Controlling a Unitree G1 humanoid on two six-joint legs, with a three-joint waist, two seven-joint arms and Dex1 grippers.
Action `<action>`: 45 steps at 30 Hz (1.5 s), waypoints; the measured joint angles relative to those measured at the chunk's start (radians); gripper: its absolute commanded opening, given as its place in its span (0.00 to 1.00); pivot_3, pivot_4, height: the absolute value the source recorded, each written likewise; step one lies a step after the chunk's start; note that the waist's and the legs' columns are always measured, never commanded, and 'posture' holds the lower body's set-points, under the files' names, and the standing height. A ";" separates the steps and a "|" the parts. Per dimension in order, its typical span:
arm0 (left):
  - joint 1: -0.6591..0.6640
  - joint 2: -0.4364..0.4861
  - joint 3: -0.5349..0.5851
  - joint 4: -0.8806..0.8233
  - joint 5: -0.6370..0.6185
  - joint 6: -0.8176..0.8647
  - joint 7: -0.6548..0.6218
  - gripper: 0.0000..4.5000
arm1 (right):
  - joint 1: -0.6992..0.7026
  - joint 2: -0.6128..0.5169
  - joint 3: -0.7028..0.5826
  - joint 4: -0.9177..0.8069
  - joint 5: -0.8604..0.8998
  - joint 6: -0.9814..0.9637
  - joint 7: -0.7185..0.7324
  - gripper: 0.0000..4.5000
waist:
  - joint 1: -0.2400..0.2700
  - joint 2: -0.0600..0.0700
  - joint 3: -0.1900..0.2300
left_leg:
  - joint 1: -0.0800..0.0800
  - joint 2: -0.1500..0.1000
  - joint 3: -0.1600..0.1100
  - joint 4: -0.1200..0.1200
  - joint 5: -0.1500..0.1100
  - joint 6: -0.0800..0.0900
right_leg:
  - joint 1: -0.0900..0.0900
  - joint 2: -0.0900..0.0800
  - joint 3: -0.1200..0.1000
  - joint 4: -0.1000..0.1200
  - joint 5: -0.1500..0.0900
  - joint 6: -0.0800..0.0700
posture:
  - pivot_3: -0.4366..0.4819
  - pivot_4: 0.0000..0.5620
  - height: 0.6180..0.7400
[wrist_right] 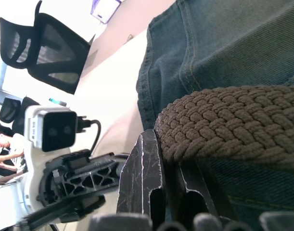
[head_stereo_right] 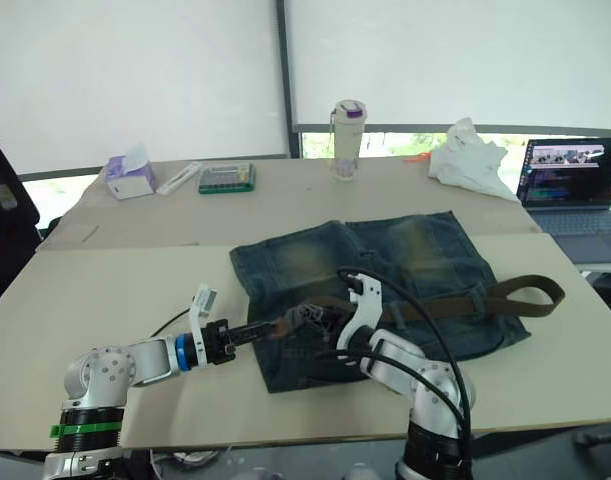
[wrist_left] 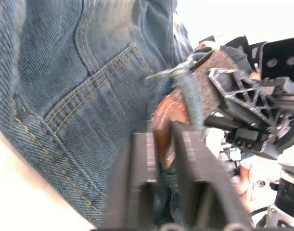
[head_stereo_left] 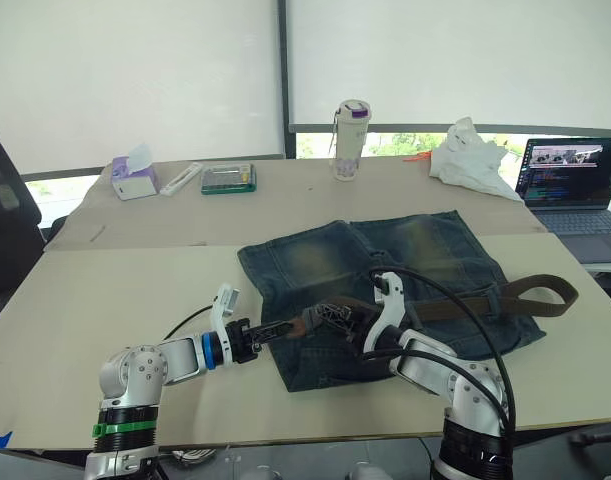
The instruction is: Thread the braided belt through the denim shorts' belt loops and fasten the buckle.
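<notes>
Left eye view: lying across denim shorts (head_stereo_left: 405, 270) at table (head_stereo_left: 115, 300) centre, braided belt (head_stereo_left: 485, 300); left gripper (head_stereo_left: 285, 328) pinching its end, right gripper (head_stereo_left: 347, 322) clamping strap.

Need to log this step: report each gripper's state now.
Left gripper: shut on the reddish-brown leather tip of the dark brown braided belt.
Right gripper: shut on the braided belt.
</notes>
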 measured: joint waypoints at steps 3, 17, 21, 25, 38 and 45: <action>0.000 -0.004 -0.003 0.000 0.000 -0.005 0.000 0.00 | 0.000 -0.036 0.028 -0.003 -0.007 -0.012 0.004 0.18 | 0.002 0.000 0.000 | 0.000 -0.001 0.000 0.000 0.000 0.000 | 0.000 0.000 0.000 0.000 0.000 0.000 | 0.48 0.27 1.00; -0.107 0.092 -0.162 0.059 0.132 -0.211 -0.144 0.00 | 0.032 -0.772 0.502 -0.336 -0.315 -0.067 0.186 0.02 | 0.022 -0.007 0.003 | -0.001 -0.001 0.001 0.002 0.000 0.000 | 0.002 0.001 -0.002 -0.003 0.000 0.001 | 0.48 0.27 1.00; -0.122 0.159 -0.221 0.090 0.186 -0.266 -0.227 0.00 | 0.013 -0.757 0.577 -0.208 -0.424 -0.149 0.202 0.02 | 0.023 -0.007 0.004 | -0.001 -0.002 0.001 0.002 0.000 0.000 | 0.002 0.001 -0.001 -0.003 0.000 0.001 | 0.48 0.27 1.00; -0.144 0.271 -0.240 0.162 0.234 -0.309 -0.317 0.00 | 0.015 -0.758 0.583 -0.191 -0.465 -0.169 0.241 0.02 | 0.025 -0.008 0.003 | 0.000 -0.001 0.000 0.002 0.000 0.000 | 0.003 0.001 -0.002 -0.003 0.000 0.001 | 0.48 0.27 1.00; -0.379 0.434 -0.194 0.703 0.437 -0.582 -0.432 0.00 | 0.064 -0.552 0.493 -0.174 -0.453 -0.146 0.283 0.02 | 0.023 -0.012 0.004 | -0.002 0.000 -0.002 0.002 0.000 0.000 | 0.000 0.000 -0.005 -0.002 0.000 0.001 | 0.48 0.27 1.00; -0.463 0.443 -0.152 0.935 0.538 -0.744 -0.344 0.00 | 0.062 -0.495 0.468 -0.171 -0.458 -0.108 0.276 0.02 | 0.022 -0.012 0.004 | -0.001 -0.001 -0.002 0.002 0.000 0.000 | 0.000 0.000 -0.005 0.000 0.000 0.001 | 0.48 0.27 1.00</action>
